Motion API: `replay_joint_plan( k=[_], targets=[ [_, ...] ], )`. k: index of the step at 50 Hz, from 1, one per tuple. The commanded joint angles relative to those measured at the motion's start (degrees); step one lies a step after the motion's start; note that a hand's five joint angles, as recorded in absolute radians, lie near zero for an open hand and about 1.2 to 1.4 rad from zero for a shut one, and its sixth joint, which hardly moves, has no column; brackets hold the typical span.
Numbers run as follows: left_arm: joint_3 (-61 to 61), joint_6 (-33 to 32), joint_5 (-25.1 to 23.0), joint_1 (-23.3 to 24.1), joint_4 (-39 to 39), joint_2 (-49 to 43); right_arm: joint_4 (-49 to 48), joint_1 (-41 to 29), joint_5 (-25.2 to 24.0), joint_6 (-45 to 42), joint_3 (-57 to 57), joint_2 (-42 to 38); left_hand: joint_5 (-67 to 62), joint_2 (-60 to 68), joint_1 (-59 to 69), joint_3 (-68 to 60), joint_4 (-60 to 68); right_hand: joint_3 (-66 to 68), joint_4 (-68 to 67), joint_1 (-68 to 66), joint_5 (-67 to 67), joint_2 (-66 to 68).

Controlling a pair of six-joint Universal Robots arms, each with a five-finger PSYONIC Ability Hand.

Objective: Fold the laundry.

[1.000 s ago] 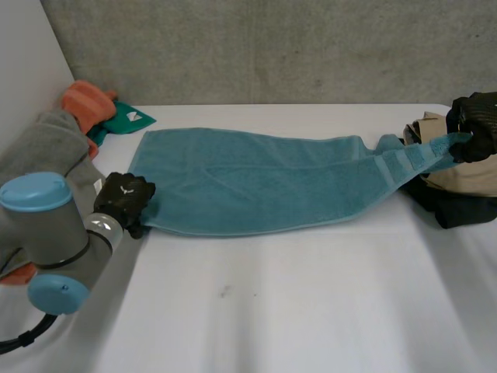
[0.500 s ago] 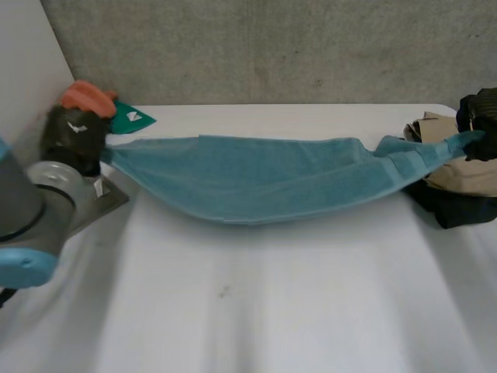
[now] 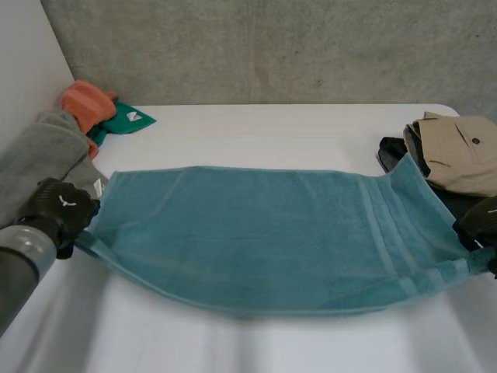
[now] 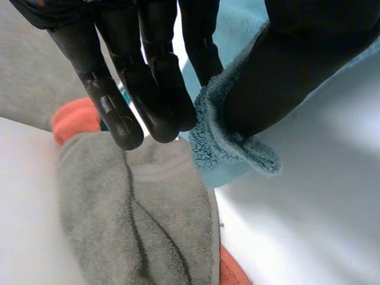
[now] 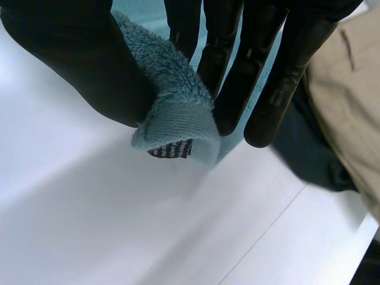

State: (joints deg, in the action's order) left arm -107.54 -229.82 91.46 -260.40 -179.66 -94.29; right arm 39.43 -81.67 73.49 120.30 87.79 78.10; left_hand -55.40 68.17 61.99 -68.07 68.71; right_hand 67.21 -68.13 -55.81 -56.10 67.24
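Two hands gripped the blue towel [image 3: 264, 233] at its ends: our left hand [image 3: 60, 211] pinched the left corner between thumb and fingers, our right hand [image 3: 479, 224] the striped right corner likewise. Half a second before, it hung bunched farther back; now it stretched wide over the white table [image 3: 264, 124], both hands drawn nearer, away from the orange cloth [image 3: 84, 101] and the beige trousers [image 3: 458, 151].
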Motion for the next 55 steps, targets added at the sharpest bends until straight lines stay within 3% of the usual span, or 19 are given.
replay_joint_plan(
  k=[1,8,13,20,24,28,35,42,55],
  targets=[
    [8.6,-1.7,0.0,0.2,-8.4,-13.4,-9.4,-3.3,5.0,7.6,-6.7,-9.2,-14.6,11.8,18.0,-11.9,11.3,12.8,-11.9,-24.2,-13.9,12.8],
    [19.0,-2.6,0.6,1.6,-20.7,-24.6,-15.4,-10.0,8.7,12.6,-15.4,-16.6,-14.6,11.8,18.0,-11.9,11.3,12.8,-11.9,-24.2,-13.9,12.8],
    [33.8,-6.8,0.3,3.2,-27.4,-31.1,-23.7,-14.3,11.1,17.1,-27.3,-19.0,-14.6,11.8,18.0,-11.9,11.3,12.8,-11.9,-24.2,-13.9,12.8],
    [51.1,-5.8,1.0,4.0,-40.2,-31.7,-38.5,-16.6,13.4,26.8,-48.3,-17.7,-14.6,11.8,18.0,-11.9,11.3,12.8,-11.9,-24.2,-13.9,12.8],
    [54.5,-1.3,2.1,4.3,-45.6,-30.0,-47.3,-16.5,14.6,31.6,-51.6,-15.4,-14.6,11.8,18.0,-11.9,11.3,12.8,-11.9,-24.2,-13.9,12.8],
    [51.7,6.6,4.5,3.9,-45.6,-23.9,-48.0,-16.5,14.6,32.4,-49.7,-14.3,-14.6,11.8,18.0,-11.9,11.3,12.8,-11.9,-24.2,-13.9,12.8],
    [42.2,13.8,4.7,3.3,-42.3,-22.1,-45.0,-16.7,14.0,32.2,-38.9,-14.4,-14.6,11.8,18.0,-11.9,11.3,12.8,-11.9,-24.2,-13.9,12.8],
    [30.8,17.1,4.1,3.0,-36.1,-24.1,-41.9,-17.6,13.6,31.6,-27.4,-17.3,-14.6,11.8,18.0,-11.9,11.3,12.8,-11.9,-24.2,-13.9,12.8],
    [13.9,16.0,3.9,2.2,-34.5,-28.9,-35.7,-17.7,10.4,25.3,-13.5,-21.3,-14.6,11.8,18.0,-11.9,11.3,12.8,-11.9,-24.2,-13.9,12.8]
  ],
)
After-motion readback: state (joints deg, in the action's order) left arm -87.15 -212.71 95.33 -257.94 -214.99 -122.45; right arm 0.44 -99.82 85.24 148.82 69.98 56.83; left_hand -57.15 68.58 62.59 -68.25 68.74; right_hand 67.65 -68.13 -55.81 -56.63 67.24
